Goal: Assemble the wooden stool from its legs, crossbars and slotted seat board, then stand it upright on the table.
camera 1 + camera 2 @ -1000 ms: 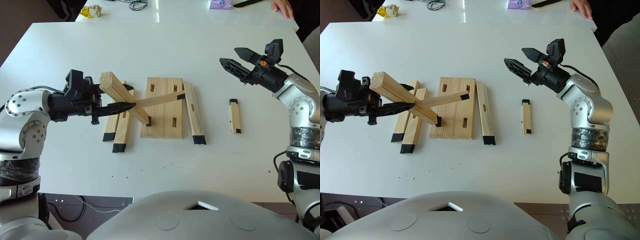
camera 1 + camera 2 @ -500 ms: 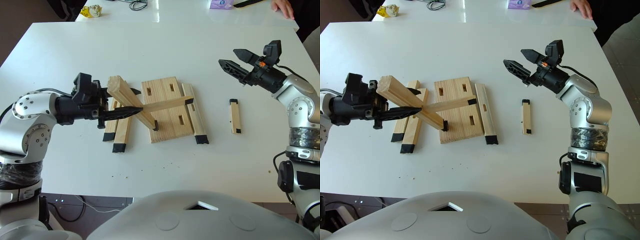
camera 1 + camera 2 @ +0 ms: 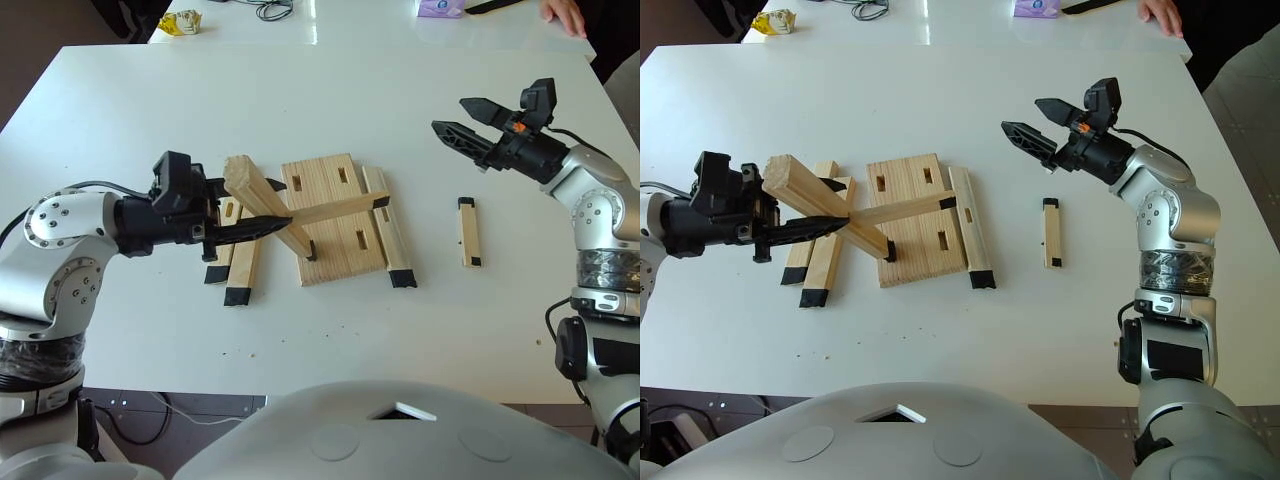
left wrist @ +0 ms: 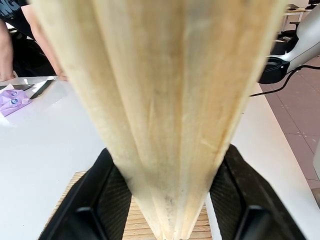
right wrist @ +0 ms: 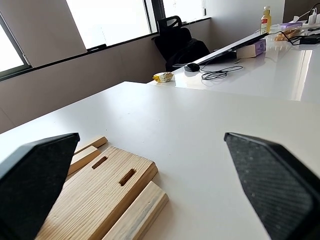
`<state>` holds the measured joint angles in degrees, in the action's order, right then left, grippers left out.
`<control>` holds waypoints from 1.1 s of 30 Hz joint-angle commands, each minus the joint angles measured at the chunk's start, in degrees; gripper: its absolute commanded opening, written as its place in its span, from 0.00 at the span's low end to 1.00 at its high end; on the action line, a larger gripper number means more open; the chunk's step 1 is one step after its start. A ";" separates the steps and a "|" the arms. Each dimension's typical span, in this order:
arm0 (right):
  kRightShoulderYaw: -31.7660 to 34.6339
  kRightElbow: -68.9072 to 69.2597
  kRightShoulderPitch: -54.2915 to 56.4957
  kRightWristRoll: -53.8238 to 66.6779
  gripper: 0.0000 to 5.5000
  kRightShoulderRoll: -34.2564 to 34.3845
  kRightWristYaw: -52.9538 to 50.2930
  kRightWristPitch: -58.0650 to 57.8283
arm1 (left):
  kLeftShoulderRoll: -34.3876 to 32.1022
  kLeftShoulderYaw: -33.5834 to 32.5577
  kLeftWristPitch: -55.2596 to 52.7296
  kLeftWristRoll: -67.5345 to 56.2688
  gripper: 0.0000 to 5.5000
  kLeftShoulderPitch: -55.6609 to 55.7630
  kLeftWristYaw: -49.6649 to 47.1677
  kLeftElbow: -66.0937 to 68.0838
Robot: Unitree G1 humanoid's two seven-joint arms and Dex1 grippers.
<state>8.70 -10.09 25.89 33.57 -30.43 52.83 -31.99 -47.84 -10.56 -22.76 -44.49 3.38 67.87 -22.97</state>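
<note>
My left gripper [image 3: 255,222] is shut on a thick wooden leg [image 3: 268,205] that tilts up off the table. In the left wrist view the leg [image 4: 165,100] sits between the black fingers [image 4: 100,200]. A thin crossbar [image 3: 335,208] joined to this leg reaches right over the slotted seat board [image 3: 335,258], and the leg's black foot rests on the board. The board lies flat, slightly turned. My right gripper [image 3: 448,114] hangs open above the table, right of the board, with nothing between its fingers [image 5: 30,180].
Two more legs [image 3: 240,268] lie side by side under my left gripper. Another leg [image 3: 390,235] lies against the board's right edge. A short crossbar [image 3: 468,232] lies alone further right. A yellow wrapper [image 3: 182,22] sits on the far table.
My left gripper carried the leg and crossbar to the right. The seat board slid right and turned slightly. My right gripper drifted a little to the left.
</note>
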 commanded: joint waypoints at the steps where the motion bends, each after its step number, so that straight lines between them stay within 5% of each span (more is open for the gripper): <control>1: -1.23 -0.37 1.05 -0.82 0.97 -0.66 1.21 -0.64 | 0.36 0.49 1.24 2.23 0.37 0.89 0.29 2.32; 17: -1.13 0.18 0.38 -0.31 0.97 -0.62 1.24 -0.74 | -0.65 -0.03 3.23 4.95 0.37 -7.92 0.57 -0.28; 33: 0.73 5.96 -5.03 1.42 0.97 1.33 -2.13 -2.53 | -1.55 9.91 0.64 12.36 0.37 -12.84 -10.20 -7.29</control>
<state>9.05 -5.65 21.97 34.00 -29.47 51.28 -33.67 -46.63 -3.91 -15.84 -34.92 -5.71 57.08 -31.19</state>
